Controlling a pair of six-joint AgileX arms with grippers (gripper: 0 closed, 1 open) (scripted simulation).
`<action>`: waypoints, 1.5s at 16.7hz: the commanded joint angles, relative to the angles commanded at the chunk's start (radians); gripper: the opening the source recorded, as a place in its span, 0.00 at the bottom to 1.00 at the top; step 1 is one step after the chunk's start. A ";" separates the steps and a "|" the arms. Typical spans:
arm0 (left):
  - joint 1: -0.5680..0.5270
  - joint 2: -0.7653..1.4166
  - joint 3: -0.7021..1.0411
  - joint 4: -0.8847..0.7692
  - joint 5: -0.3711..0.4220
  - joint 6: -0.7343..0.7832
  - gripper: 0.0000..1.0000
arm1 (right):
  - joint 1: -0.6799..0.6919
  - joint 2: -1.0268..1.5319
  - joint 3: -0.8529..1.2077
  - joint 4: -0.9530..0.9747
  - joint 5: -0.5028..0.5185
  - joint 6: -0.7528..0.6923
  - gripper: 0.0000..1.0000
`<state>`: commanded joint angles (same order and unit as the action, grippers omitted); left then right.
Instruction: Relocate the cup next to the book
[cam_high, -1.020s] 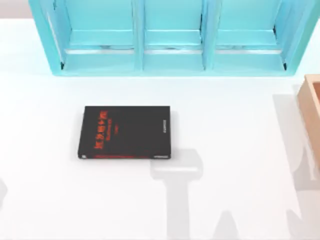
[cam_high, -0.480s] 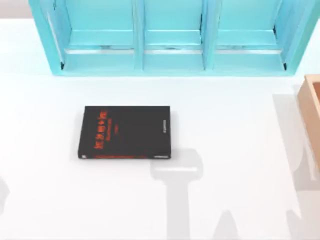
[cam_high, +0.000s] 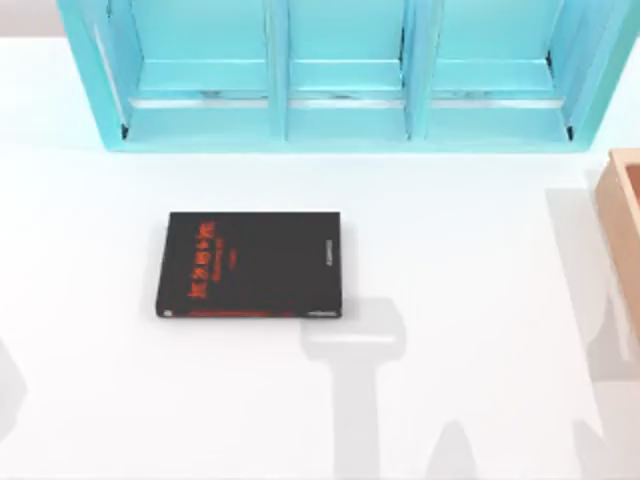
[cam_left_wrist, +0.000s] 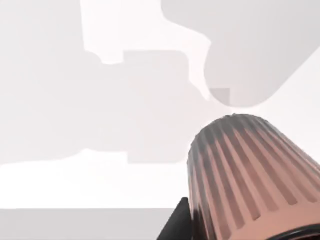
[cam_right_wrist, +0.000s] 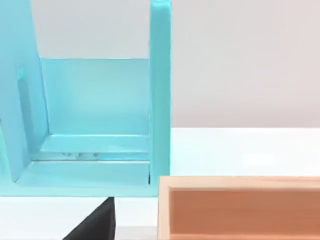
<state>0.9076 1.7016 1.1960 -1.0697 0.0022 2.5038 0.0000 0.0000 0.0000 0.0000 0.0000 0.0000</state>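
Observation:
The black book (cam_high: 251, 264) with red lettering lies flat on the white table, left of centre in the top view. The reddish-brown ribbed cup (cam_left_wrist: 250, 175) looms close in the left wrist view, tilted and raised above the table, its dark rim toward the camera. One dark finger (cam_left_wrist: 174, 227) of my left gripper presses against the cup's side, so the gripper is shut on it. In the right wrist view, a dark fingertip (cam_right_wrist: 95, 224) of my right gripper sits near the wooden box.
A turquoise shelf unit (cam_high: 345, 75) with three bays spans the back of the table. A light wooden box (cam_high: 625, 225) stands at the right edge, seen close up as the wooden box (cam_right_wrist: 240, 207). Arm shadows fall on the table's front half.
The arm shadow at the top view's lower left edge has grown and shifted. The shadows at the right edge have not shifted. The book has not moved.

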 joint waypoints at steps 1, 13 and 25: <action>0.000 0.000 0.000 0.000 0.000 0.000 0.00 | 0.000 0.000 0.000 0.000 0.000 0.000 1.00; -0.289 0.167 0.269 -0.107 0.011 -0.696 0.00 | 0.000 0.000 0.000 0.000 0.000 0.000 1.00; -0.828 0.426 0.651 -0.288 0.049 -2.110 0.00 | 0.000 0.000 0.000 0.000 0.000 0.000 1.00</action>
<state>0.0794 2.1281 1.8472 -1.3572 0.0515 0.3940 0.0000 0.0000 0.0000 0.0000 0.0000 0.0000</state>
